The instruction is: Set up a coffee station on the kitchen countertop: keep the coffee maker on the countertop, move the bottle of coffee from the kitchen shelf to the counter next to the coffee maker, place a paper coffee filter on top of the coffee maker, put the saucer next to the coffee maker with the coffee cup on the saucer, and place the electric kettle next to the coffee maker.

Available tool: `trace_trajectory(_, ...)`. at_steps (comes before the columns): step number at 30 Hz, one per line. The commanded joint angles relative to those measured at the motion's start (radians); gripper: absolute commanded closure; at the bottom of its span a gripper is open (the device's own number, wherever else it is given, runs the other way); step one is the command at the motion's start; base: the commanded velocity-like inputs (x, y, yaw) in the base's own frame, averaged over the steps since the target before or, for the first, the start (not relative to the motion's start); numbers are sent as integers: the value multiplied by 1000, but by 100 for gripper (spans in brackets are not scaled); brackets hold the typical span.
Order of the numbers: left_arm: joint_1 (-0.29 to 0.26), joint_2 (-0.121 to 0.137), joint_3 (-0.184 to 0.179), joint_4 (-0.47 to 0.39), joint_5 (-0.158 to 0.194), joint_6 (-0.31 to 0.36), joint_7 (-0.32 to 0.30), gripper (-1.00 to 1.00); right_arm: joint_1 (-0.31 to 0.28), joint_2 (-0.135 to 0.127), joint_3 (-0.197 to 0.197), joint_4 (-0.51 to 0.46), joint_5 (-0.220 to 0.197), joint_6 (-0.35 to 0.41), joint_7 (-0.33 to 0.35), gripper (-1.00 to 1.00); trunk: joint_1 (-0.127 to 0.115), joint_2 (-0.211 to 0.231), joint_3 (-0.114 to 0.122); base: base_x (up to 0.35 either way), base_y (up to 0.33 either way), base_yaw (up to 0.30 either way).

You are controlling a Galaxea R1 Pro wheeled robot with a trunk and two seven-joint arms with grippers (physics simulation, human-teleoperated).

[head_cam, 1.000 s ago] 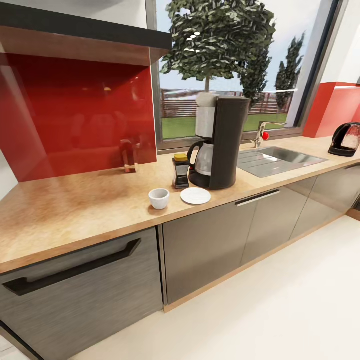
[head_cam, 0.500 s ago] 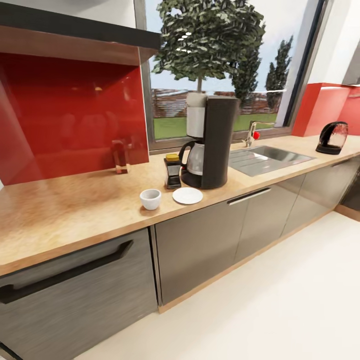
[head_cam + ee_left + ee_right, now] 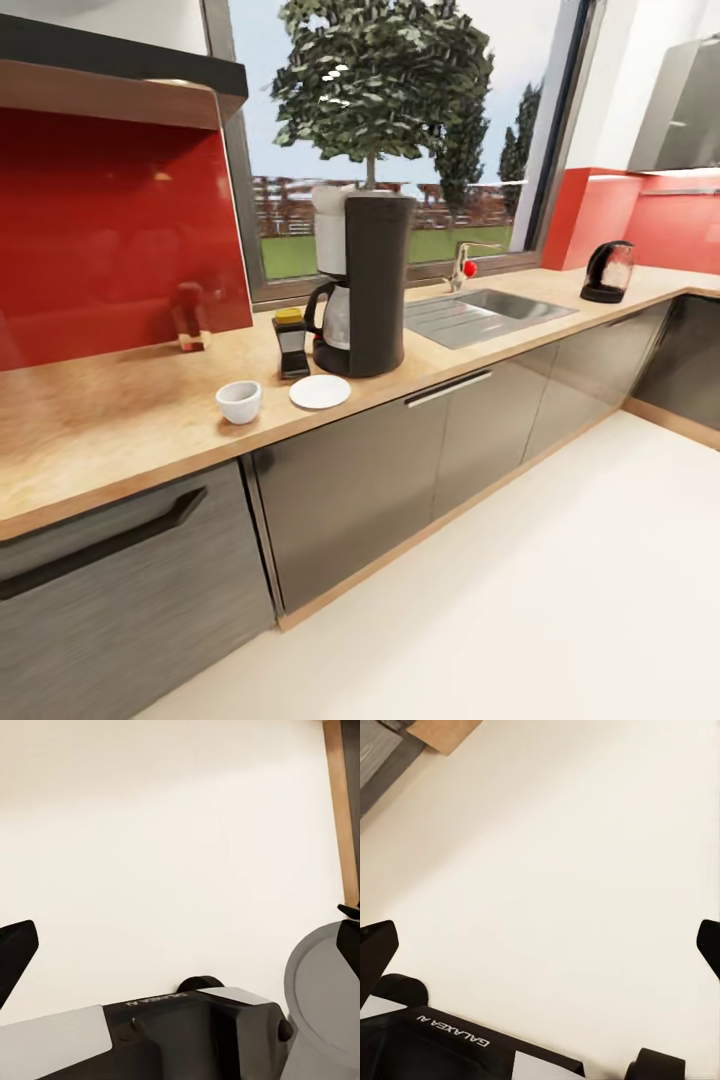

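Coffee maker (image 3: 362,285) upright on the table (image 3: 110,420), mid-run, just left of the inset sink (image 3: 480,315); something white sits on its top, probably the paper filter. Bottle of coffee (image 3: 292,344) close at its left side, already off the dark shelf (image 3: 120,55). Saucer (image 3: 320,391) lies in front of the maker near the table edge, bare. Coffee cup (image 3: 239,401) stands on the wood, apart from the saucer, so that pairing looks undone. Electric kettle (image 3: 608,271) far along toward the right corner, well apart; sink and tap (image 3: 462,264) lie between. Left pincer (image 3: 187,937) and right pincer (image 3: 544,945) both spread wide, nothing held, aimed at pale floor (image 3: 560,600)
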Motion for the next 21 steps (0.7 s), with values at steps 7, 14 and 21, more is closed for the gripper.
trace_trajectory(7, 0, 0, 1, 0, -2, -7, -2, -100, -1, 0, 0, 2, -3, -2, 3, -100, 0, 0, -1, 82, -48, -232)
trace_trajectory(14, 0, 0, 1, 0, -1, -6, -1, -100, 0, 0, 0, 6, -3, -4, 5, -100, 0, 0, -1, 291, -121, -18)
trace_trajectory(21, 0, 0, 2, 0, -2, -5, 0, -100, 0, 0, 0, 6, -2, -2, 6, -100, 0, 0, -2, 276, -202, -118)
